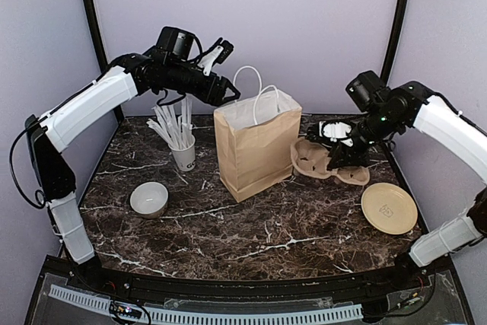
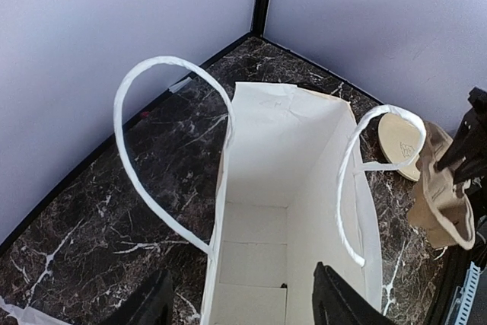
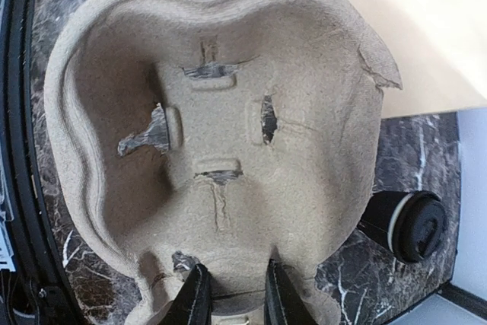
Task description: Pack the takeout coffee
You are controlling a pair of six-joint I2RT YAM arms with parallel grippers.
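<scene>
The right gripper [image 3: 236, 273] is closed on the middle bridge of a tan moulded-pulp cup carrier [image 3: 221, 135], and the bridge is pinched between its two dark fingers [image 3: 194, 298]. One deep well of the carrier, with four torn slits, is seen from the wrist. The takeout coffee, a small black paper cup with a round black lid [image 3: 409, 224], stands upright on the dark marble-patterned table [image 1: 251, 226]. It is just beside the carrier's edge and near the table's black border. Whether cup and carrier touch cannot be told.

The left gripper [image 2: 243, 275] is held above the mouth of an upright brown paper bag [image 1: 255, 146], which is white inside. Its jaws stand apart and nothing is held between them. The bag's mouth is wide open. Two white looped handles [image 2: 163, 150] rise from its long sides, and the floor of the bag is seen bare.

From above, the bag is seen mid-table with the carrier just beside its right side. A stretch of open marble is seen in front of both.

One of each is counted:
- The bag
- The carrier
- The lidded coffee
- A white cup of white sticks [image 1: 183, 154], left of the bag
- A white round bowl [image 1: 148, 199], front left
- A round tan plate [image 1: 388, 207], near the right front edge
</scene>
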